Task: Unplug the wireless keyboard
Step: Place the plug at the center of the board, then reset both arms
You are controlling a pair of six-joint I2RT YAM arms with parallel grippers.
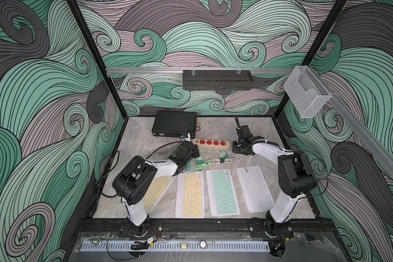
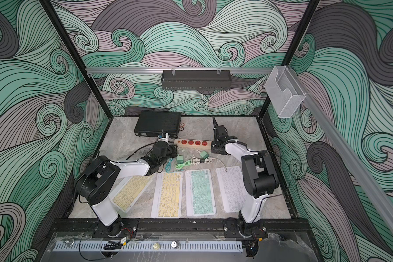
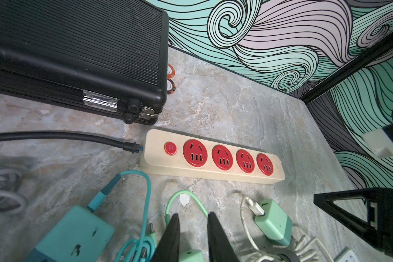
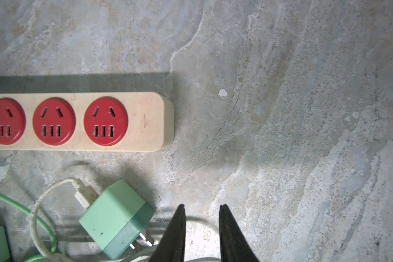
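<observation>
Left gripper [image 3: 193, 214] and right gripper [image 4: 202, 206] hover with fingers [image 4: 177, 226] slightly apart, gripping nothing; charger [image 4: 116, 217] lies unplugged, so withdrawing seems next.

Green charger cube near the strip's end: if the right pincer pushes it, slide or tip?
Green charger cube lies on its side, prongs out: probably slides, not tips. Its plugged-in white cable loops loosely, so likely drags along. Small plastic body, probably light.

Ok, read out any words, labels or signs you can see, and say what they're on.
No words can be read.
Power symbol: red button on the power strip.
Faint print at the power strip's end: too small.
Key legends on the keyboards: too small.
Print on the chips beside the black case: cut off, unreadable.
</observation>
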